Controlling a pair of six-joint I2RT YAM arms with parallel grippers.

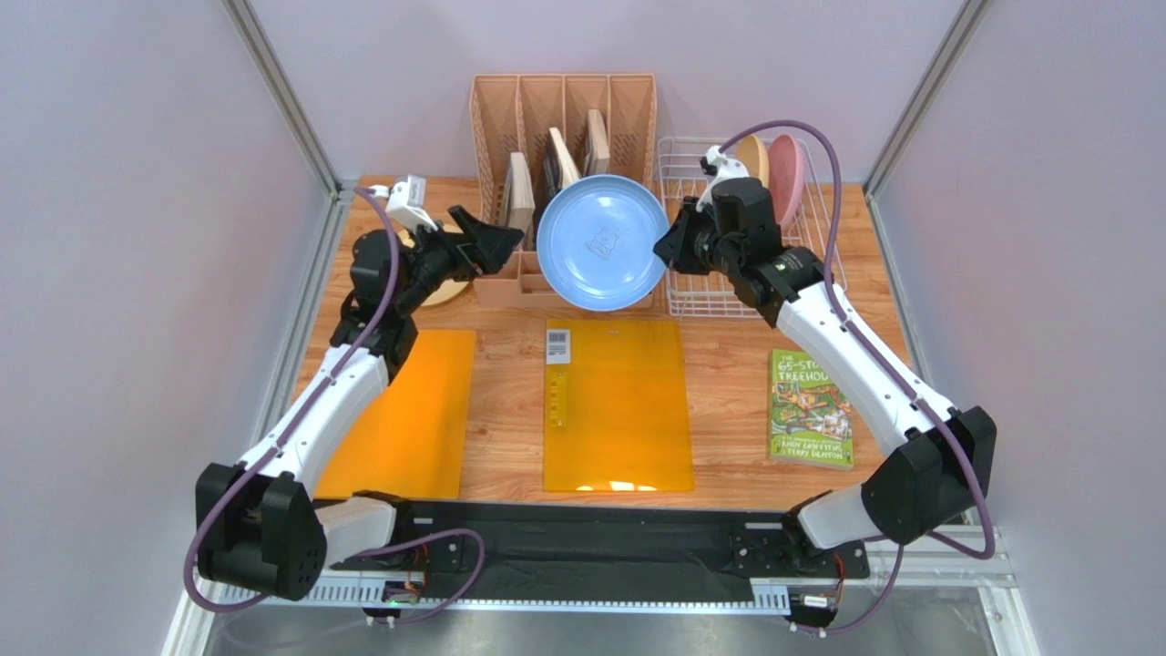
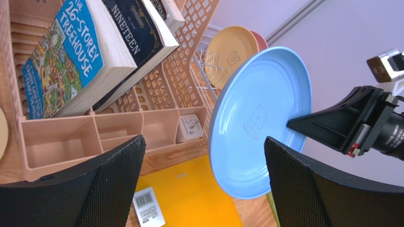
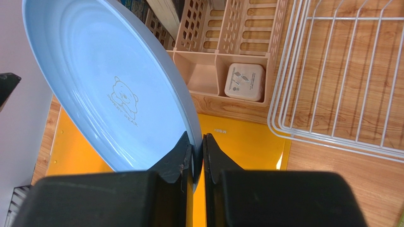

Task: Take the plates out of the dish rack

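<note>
- The table (image 1: 726, 397) is pale wood planking. Two glossy, see-through orange mats (image 1: 616, 410) lie flat on it, one in the middle and one to the left.
- The organizer (image 1: 561, 110) at the back is pink-beige plastic with lattice-pierced dividers. Only the left wrist view lets the titles be read on the books (image 2: 71, 56) leaning inside it.
- The dish rack (image 1: 698, 298) stands just right of the organizer and is made of thin white wire. The right wrist view looks through its grid floor to the wood beneath.
- The right gripper (image 1: 674, 246) pinches the rim of the light blue plate (image 1: 602, 243). The right wrist camera shows the black fingers (image 3: 182, 156) pressed onto the edge from both sides.
- That plate is smooth, round and shallow. It is held on edge in the air, out of the rack, in front of the organizer's low tray. The wrist views show a bear outline at its centre.
- The left gripper (image 1: 500, 243) faces the plate with its jaws spread wide, and its mesh-textured pads (image 2: 118, 184) touch nothing.
- A tan plate (image 2: 232, 52) and a pink plate (image 1: 787, 178) stand upright at the back of the rack.
- A pale yellow plate (image 1: 441, 290) lies on the table, partly under the left arm.
- A green book (image 1: 810, 407) lies flat near the right arm.
- A small white box (image 3: 244, 81) sits in the organizer's tray.
- A barcode label (image 1: 556, 342) rests on the middle mat.
</note>
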